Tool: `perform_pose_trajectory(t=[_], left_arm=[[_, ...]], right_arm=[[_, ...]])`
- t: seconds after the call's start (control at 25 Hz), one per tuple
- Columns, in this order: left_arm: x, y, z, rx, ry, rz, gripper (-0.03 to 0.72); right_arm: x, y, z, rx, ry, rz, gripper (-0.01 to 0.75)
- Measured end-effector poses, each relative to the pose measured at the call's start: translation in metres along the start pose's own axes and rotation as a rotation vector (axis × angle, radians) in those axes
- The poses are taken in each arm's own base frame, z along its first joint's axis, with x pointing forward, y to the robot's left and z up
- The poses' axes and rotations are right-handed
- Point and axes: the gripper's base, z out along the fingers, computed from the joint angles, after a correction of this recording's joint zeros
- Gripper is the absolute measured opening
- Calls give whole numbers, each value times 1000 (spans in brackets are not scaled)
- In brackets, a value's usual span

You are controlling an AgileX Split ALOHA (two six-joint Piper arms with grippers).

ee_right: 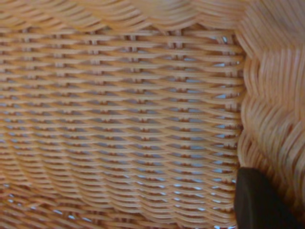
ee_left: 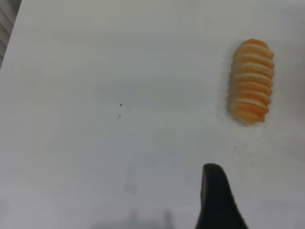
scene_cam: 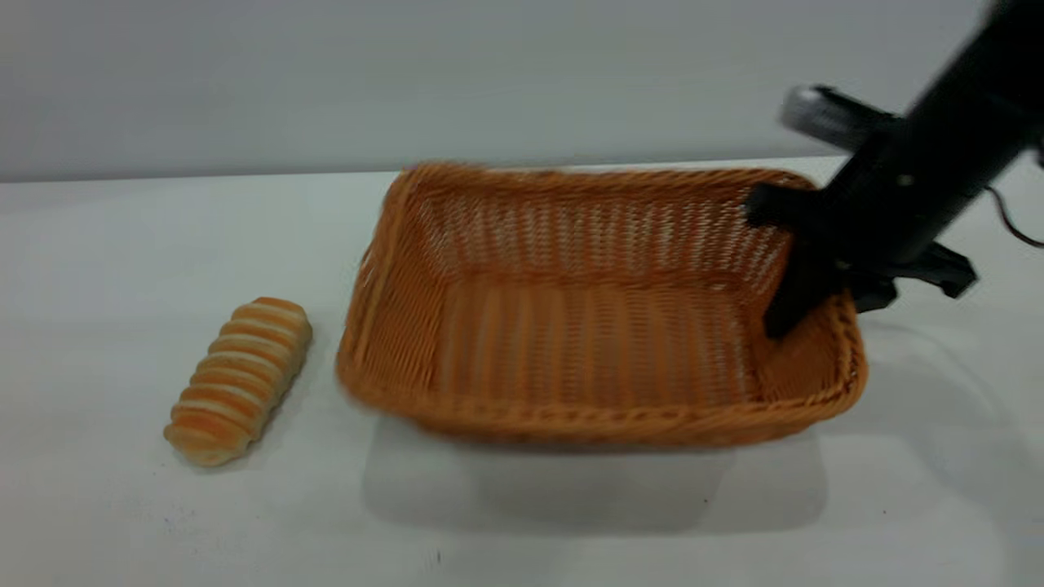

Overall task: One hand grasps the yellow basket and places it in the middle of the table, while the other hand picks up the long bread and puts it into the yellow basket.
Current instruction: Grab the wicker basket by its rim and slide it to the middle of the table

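The table (scene_cam: pixel 106 505) is a plain white surface with a few dark specks near its front edge. The bread (scene_cam: pixel 239 380) lies flat on it, near the front, well apart from the right gripper and on the far side of the basket from it. Its ridged orange and cream stripes run across its length. A narrow strip of bare table separates it from the basket; the two do not touch.

The basket (scene_cam: pixel 571 359) is held up off the table beside the bread, over the middle of the table. Its interior holds nothing. A broad soft shadow lies on the table along its front side.

The right gripper (scene_cam: pixel 824 302) is at the basket's right end wall. One finger reaches down inside the basket against the sloping wall; the other part of the gripper sits outside the braided rim. The fingers pinch this wall between them. In the right wrist view, the weave (ee_right: pixel 119 119) fills the picture and one dark fingertip (ee_right: pixel 257 202) lies against it.

In the left wrist view, the left gripper (ee_left: pixel 217 200) shows only one dark fingertip above bare table, with the bread (ee_left: pixel 251 81) well apart from it. Whether its fingers are spread or pressed together cannot be told.
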Motion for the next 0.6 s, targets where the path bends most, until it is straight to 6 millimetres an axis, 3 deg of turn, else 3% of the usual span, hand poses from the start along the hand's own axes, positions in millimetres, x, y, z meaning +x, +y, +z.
perform_pose_trajectory(t=[0.2,0.32,0.6], left_arm=[[0,0,0,0,2,0,490],[0,0,0,-1,4,0,490],[0,0,0,-4,4,2,490]], right_arm=[[-7,30,11,-2,32,-53,95],[-8,35,12,-7,29,-37,120],[-9,30,10,-8,49,-17,383]])
